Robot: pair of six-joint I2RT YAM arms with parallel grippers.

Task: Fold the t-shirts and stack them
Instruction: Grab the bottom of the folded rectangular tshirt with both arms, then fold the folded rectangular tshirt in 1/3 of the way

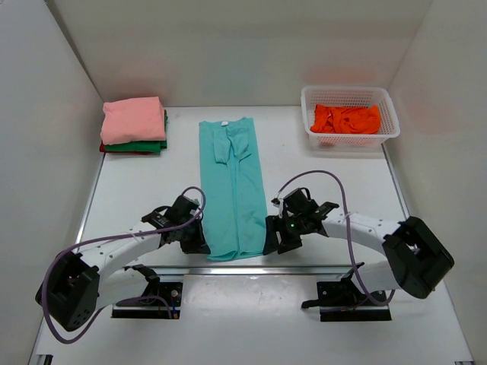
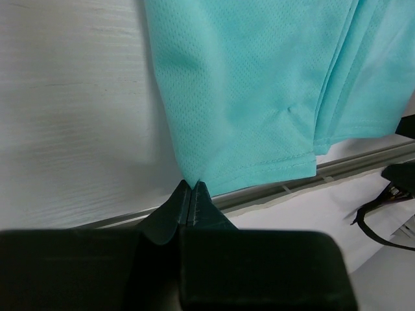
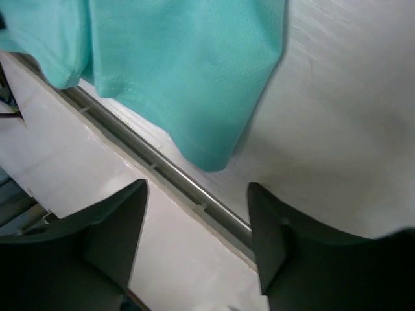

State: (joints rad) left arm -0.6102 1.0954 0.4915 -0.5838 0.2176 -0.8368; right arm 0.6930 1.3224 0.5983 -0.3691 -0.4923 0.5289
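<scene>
White walls on three sides, closing in a white wood-grain tabletop (image 1: 137, 198) with a thin metal rail (image 1: 251, 266) along its near edge.

Down the middle, laid flat and folded into a long narrow strip: a teal mesh-knit cloth t-shirt (image 1: 232, 190), collar at the far end, hem at the near end just short of the rail.

At the near left corner of that hem, the black left gripper (image 1: 196, 242). From the wrist view, left gripper (image 2: 192, 189) pressed closed, tips touching the very corner of the cloth. Cannot tell whether any fabric is pinched between them.

At the near right corner, the black right gripper (image 1: 275, 243). From its own wrist view, right gripper (image 3: 198, 194) spread wide, with the rounded hem corner lying just beyond the gap and touching neither finger.

Far left, well apart from both arms, a neat stack: a salmon-pink folded t-shirt (image 1: 133, 120) on top, a green folded t-shirt (image 1: 148, 144) under it, a red t-shirt (image 1: 114, 150) showing only as a sliver at the bottom.

Far right, a white plastic mesh basket (image 1: 354, 138) holding a crumpled orange t-shirt (image 1: 346, 119).
</scene>
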